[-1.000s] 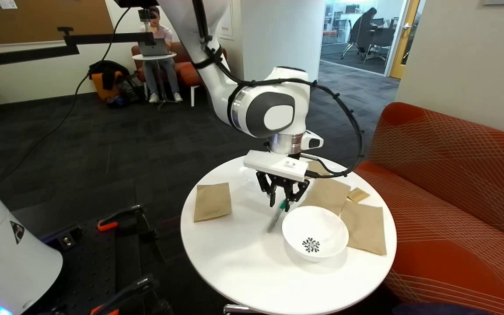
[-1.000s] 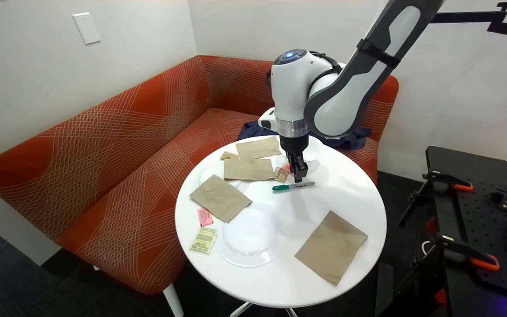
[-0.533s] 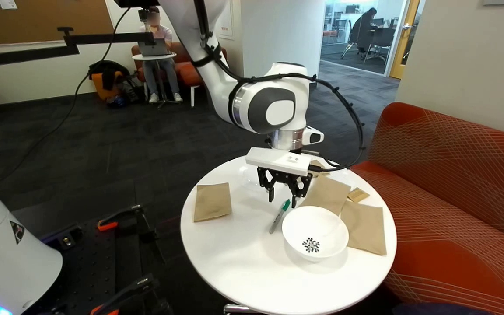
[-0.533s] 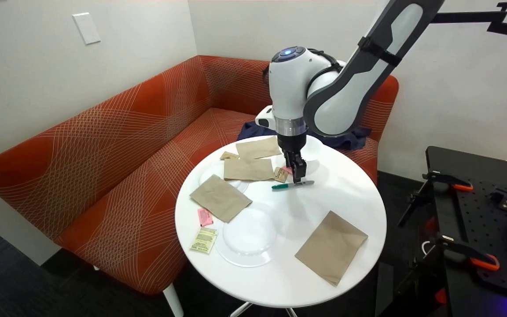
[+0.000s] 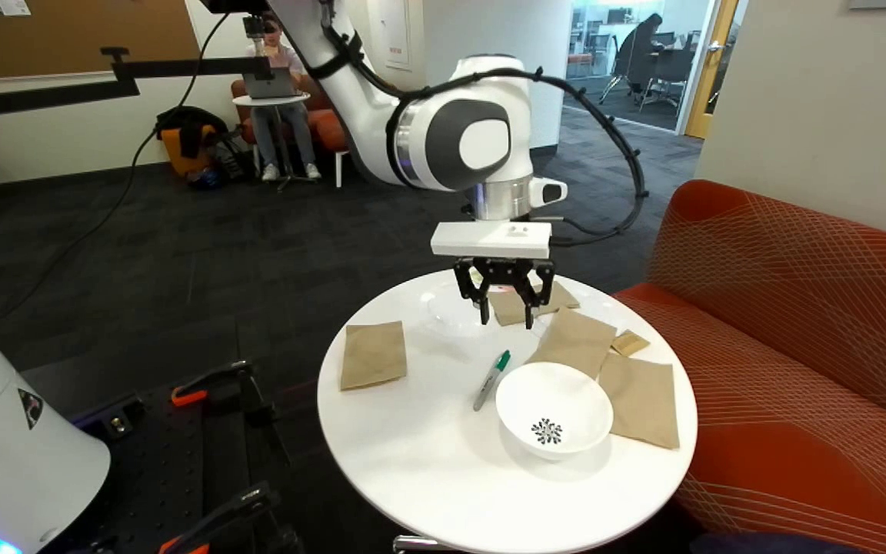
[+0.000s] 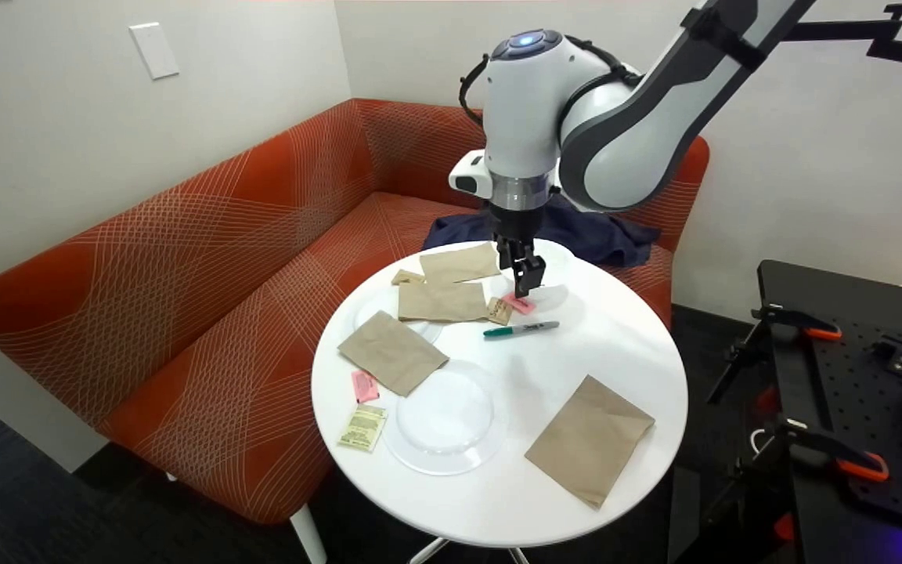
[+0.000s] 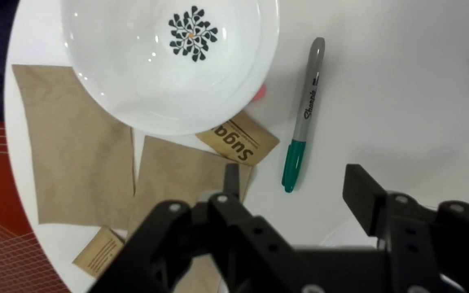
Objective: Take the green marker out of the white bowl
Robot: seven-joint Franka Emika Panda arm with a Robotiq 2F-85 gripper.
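Green marker (image 7: 304, 116): lies on the surface (image 5: 412, 454), well in from its edges, outside and just beside the white bowl (image 7: 165, 77), not touching.
Fingers (image 7: 360, 195): hang above, spread apart and released, holding nothing.
Retreat: judged the remaining step; best made straight up, clearing the bowl's rim before any swing toward an edge.

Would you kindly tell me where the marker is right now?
In the wrist view, the marker lies on the table, right of the bowl and sugar packet.

Exterior views slant down from opposite sides, sharing table (image 5: 412, 462); wrist view close, facing down.
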